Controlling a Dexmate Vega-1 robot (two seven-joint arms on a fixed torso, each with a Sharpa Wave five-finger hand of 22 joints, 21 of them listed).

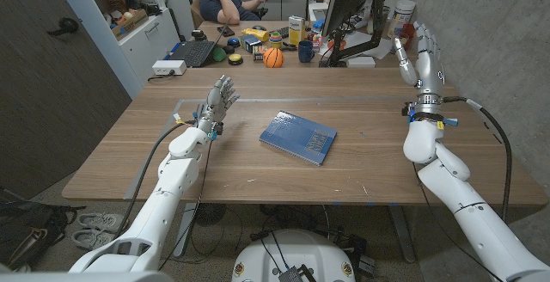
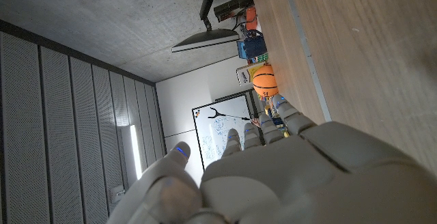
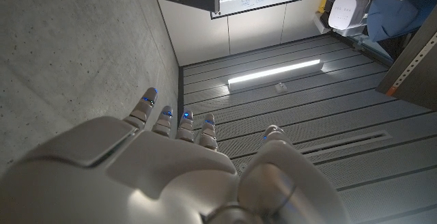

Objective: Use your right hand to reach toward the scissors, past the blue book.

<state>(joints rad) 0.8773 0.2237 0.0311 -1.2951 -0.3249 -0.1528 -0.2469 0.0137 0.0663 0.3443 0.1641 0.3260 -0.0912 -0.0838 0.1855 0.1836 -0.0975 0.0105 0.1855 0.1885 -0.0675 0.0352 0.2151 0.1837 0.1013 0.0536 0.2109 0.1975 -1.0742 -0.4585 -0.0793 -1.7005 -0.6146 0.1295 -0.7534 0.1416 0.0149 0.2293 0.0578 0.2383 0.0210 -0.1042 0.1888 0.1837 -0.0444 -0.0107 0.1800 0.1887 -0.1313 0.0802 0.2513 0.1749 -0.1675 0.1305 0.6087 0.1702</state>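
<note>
Blue book (image 1: 298, 137) lies flat mid-tabletop (image 1: 249, 166); cover writing too small to read. Right hand (image 1: 422, 58) is raised at the far right edge, fingers spread, holding nothing. Left hand (image 1: 216, 104) stands upright left of the book, fingers apart, empty. Scissors cannot be made out.

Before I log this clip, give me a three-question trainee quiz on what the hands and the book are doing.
1. True or false: the right hand is raised above the table's far right corner, holding nothing.
2. Where does the blue book lie? A) near the middle of the wooden table B) under the left hand C) on the far desk
3. Fill in: the left hand holds ____.

Key: 1 true; 2 A; 3 nothing. No scissors can be made out on the table.
</note>
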